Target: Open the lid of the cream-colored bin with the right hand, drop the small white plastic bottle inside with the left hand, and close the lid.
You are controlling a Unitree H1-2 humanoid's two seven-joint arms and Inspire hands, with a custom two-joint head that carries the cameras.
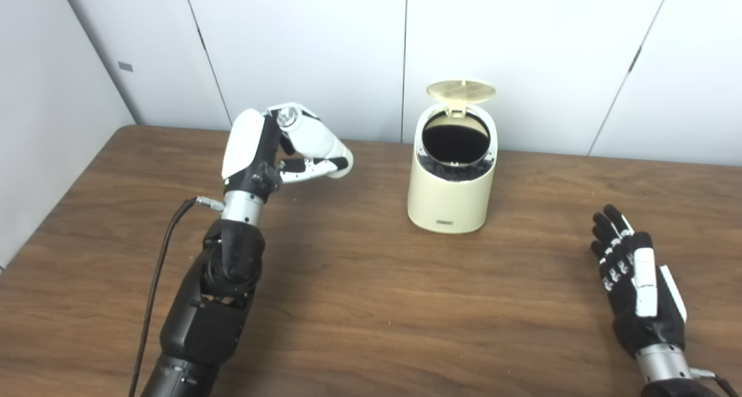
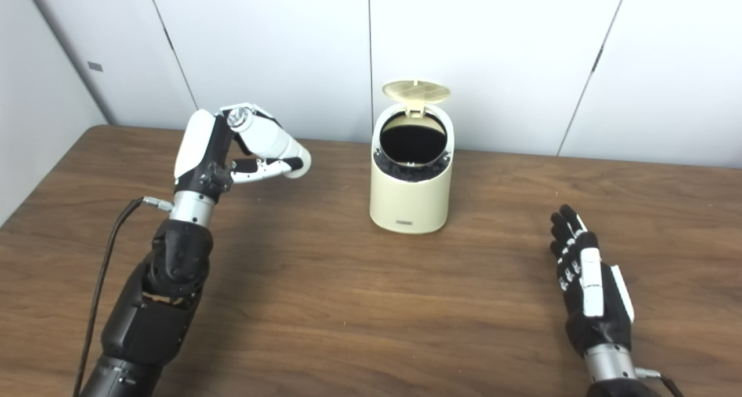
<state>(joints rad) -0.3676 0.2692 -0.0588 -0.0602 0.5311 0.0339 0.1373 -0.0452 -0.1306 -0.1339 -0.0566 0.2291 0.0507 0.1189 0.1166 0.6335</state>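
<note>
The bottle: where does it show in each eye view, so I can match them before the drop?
Left eye view: the bottle sits upper left of centre, tilted, in the left hand, left of the bin.
Right eye view: the bottle is further left in the picture, in the same hold.
Shared landmark: the bin's raised lid, near centre in both.

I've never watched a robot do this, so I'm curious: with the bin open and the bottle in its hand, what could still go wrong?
1. The left hand holds the white bottle tilted, well left of the bin; released early, it would probably land on the table.
2. The opening is narrow, so the bottle might catch the rim.
3. The raised lid could be knocked.
4. The right hand rests far away, open, so closing needs a long reach.
</note>
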